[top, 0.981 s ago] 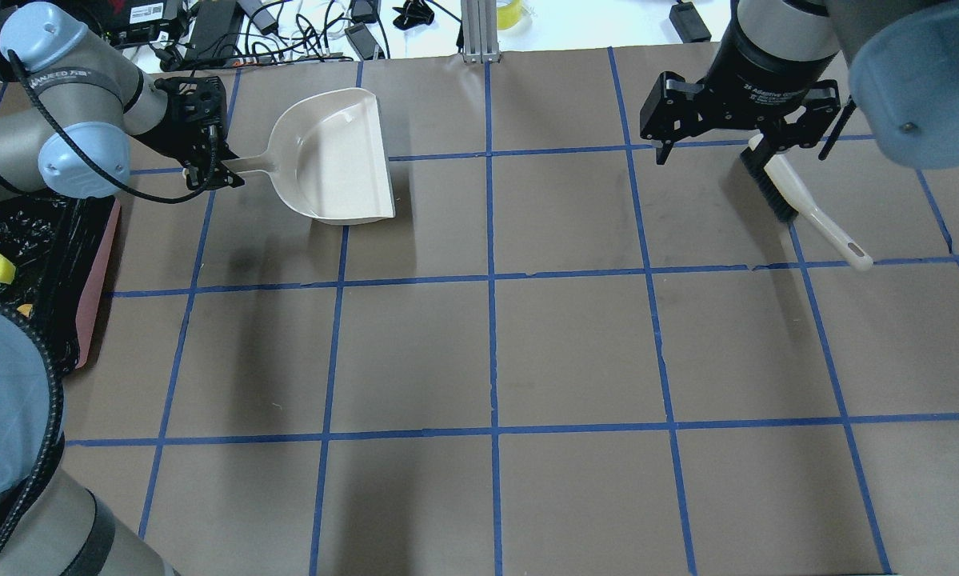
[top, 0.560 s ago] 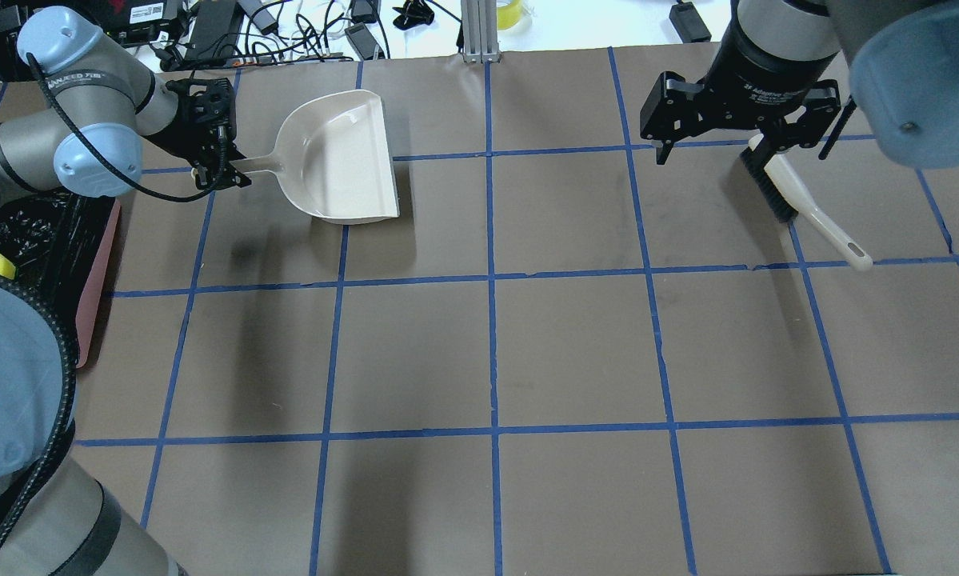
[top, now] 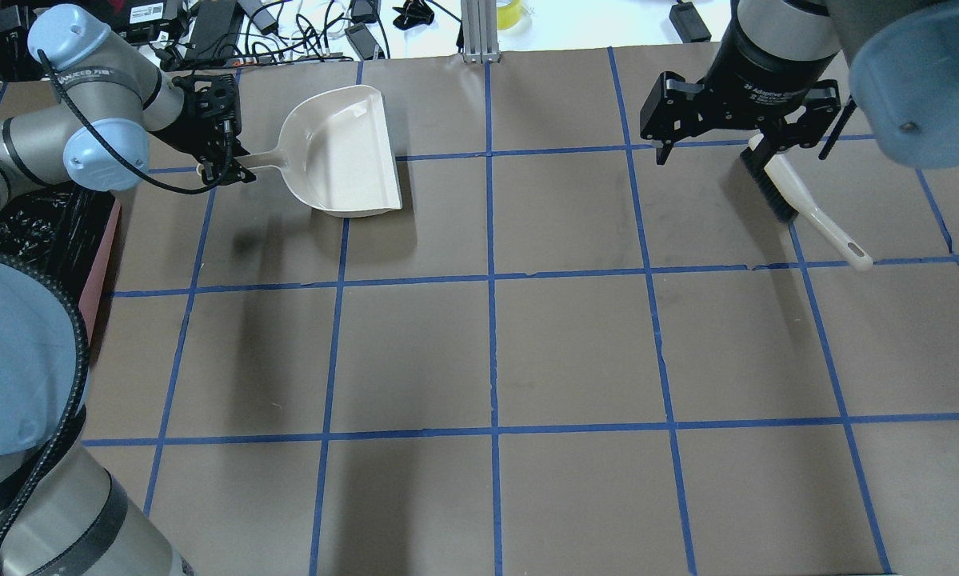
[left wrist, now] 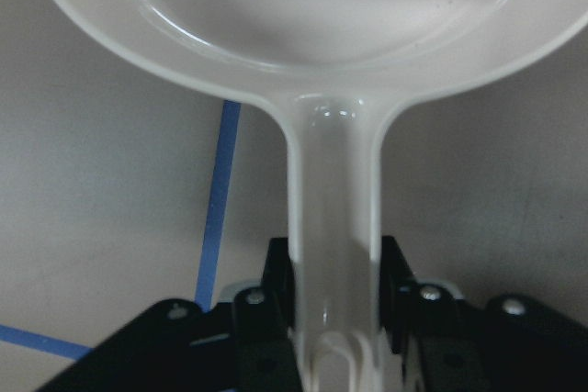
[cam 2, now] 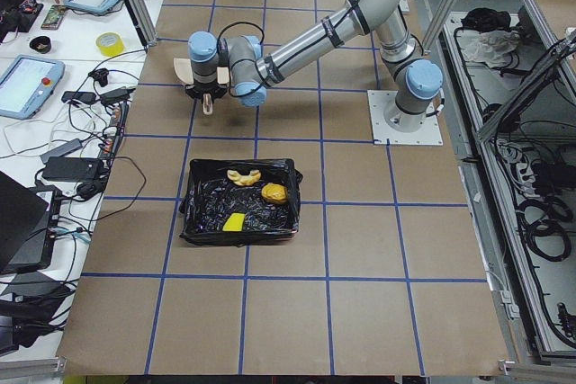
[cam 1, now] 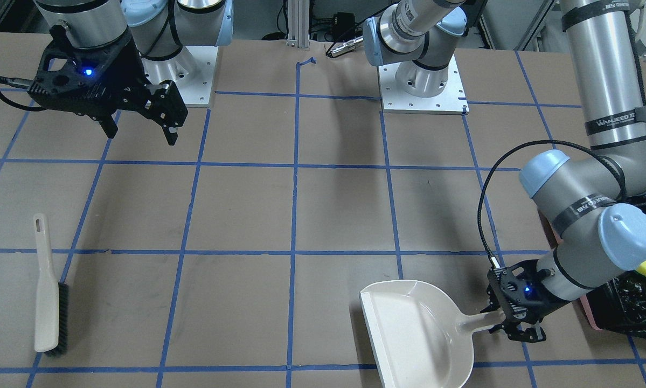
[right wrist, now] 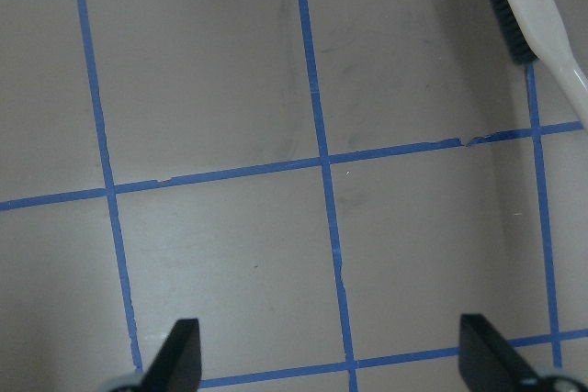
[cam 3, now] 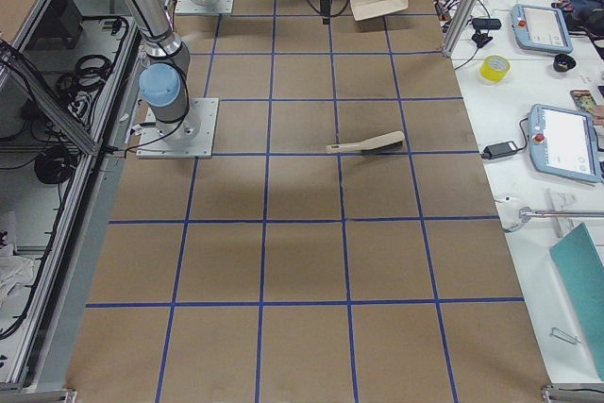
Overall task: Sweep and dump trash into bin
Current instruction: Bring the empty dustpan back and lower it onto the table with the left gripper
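My left gripper [top: 225, 164] is shut on the handle of the off-white dustpan [top: 343, 152], which is empty and sits low at the table's far left; the wrist view shows the fingers [left wrist: 280, 296] clamping the handle [left wrist: 333, 208]. The pink bin [cam 2: 238, 238] with its black bag holds all the trash: the croissant-like piece [cam 2: 243, 174], the potato-like lump [cam 2: 274, 192] and the yellow sponge [cam 2: 235, 222]. In the overhead view only the bin's edge [top: 99, 256] shows beside my left arm. My right gripper [top: 715, 148] is open and empty, above the table.
A white brush [top: 807, 204] with black bristles lies on the table beside and below my right gripper, also in the right wrist view [right wrist: 528, 6]. Cables and devices line the far table edge [top: 287, 32]. Blue tape grids the brown table.
My left arm has carried the dustpan a little farther from the bin, toward the far side. The arm now hides the sponge in the overhead view. The right arm has not moved.
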`<state>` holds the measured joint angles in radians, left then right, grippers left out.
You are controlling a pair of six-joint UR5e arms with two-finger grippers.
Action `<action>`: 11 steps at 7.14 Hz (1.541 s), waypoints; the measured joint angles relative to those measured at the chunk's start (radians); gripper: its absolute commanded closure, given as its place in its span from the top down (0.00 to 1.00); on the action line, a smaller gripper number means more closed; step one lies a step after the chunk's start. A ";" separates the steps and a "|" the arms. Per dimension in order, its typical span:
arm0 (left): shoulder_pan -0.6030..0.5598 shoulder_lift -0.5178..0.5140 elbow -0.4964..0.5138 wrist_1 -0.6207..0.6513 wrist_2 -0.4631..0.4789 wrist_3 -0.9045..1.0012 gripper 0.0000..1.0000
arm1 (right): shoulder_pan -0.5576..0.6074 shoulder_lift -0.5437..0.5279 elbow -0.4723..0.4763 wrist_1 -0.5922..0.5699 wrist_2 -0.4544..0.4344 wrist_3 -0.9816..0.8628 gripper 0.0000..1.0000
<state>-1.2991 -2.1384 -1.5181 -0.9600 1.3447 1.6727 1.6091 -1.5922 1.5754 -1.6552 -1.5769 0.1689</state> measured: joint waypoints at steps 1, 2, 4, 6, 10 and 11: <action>-0.008 0.001 -0.002 -0.029 0.017 0.012 0.00 | 0.000 -0.002 0.001 0.000 0.000 -0.006 1.00; -0.013 0.013 -0.004 -0.065 0.041 0.029 0.00 | -0.002 -0.008 0.003 0.000 0.000 -0.021 1.00; -0.017 0.032 -0.014 -0.095 0.107 0.063 0.00 | -0.006 -0.032 0.004 -0.003 0.008 -0.045 1.00; -0.019 0.047 -0.058 -0.089 0.161 0.100 0.04 | -0.007 -0.067 0.005 -0.002 0.015 -0.050 1.00; -0.021 0.049 -0.090 -0.080 0.179 0.105 0.92 | -0.002 -0.082 0.012 0.008 0.042 -0.049 1.00; -0.023 0.049 -0.094 -0.080 0.179 0.101 0.98 | -0.002 -0.082 0.013 0.010 0.043 -0.049 1.00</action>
<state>-1.3221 -2.0899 -1.6118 -1.0397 1.5237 1.7737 1.6075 -1.6742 1.5881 -1.6449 -1.5337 0.1198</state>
